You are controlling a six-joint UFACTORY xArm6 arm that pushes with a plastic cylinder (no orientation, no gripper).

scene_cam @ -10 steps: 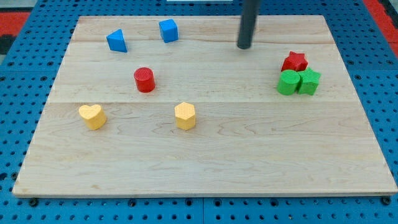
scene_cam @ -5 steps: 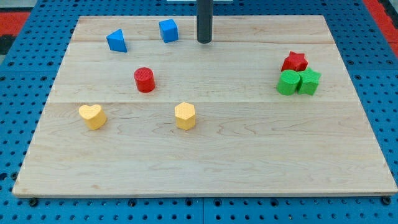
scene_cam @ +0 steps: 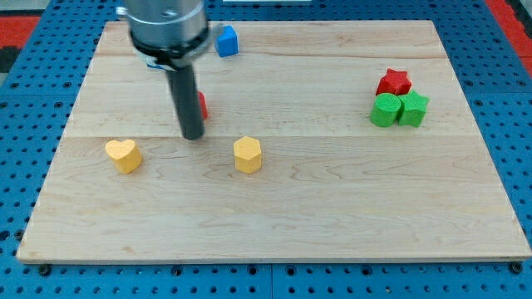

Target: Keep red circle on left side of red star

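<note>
The dark rod covers nearly all of the red circle block (scene_cam: 202, 105) in the frame's upper left, leaving one red sliver at the rod's right. The arm's grey housing hides most of the blue triangular block (scene_cam: 153, 63), and the top edge crops the housing.

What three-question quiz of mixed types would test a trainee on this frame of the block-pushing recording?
1. True or false: the red star touches the yellow heart.
2. Which block does the rod mostly hide? A) red circle B) green star C) yellow hexagon
3. Fill in: my tip sits between the yellow heart and the yellow ____.

Key:
1. False; the red star sits far towards the view's right beside the green circle and the green star.
2. A
3. hexagon
</note>
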